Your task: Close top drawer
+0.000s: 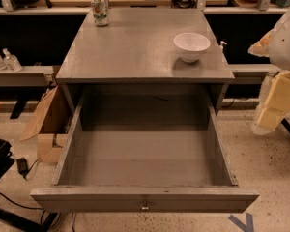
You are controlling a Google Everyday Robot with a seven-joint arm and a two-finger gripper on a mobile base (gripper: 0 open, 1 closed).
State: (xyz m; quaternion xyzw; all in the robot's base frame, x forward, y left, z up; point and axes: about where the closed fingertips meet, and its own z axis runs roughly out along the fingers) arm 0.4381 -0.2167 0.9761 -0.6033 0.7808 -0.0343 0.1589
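**Drawer wide open, closing not yet begun**

The top drawer stands pulled far out of the cabinet. It is empty inside, and its front panel with the small knob is nearest the camera. The gripper hangs at the right edge, apart from the drawer and touching nothing. It is released. The whole push is still to do. A can and a white bowl sit on top.

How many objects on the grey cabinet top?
2: printed metal drink can back left; white round bowl front right. None looks hidden. The gripper hangs off the grey wooden cabinet's right side.
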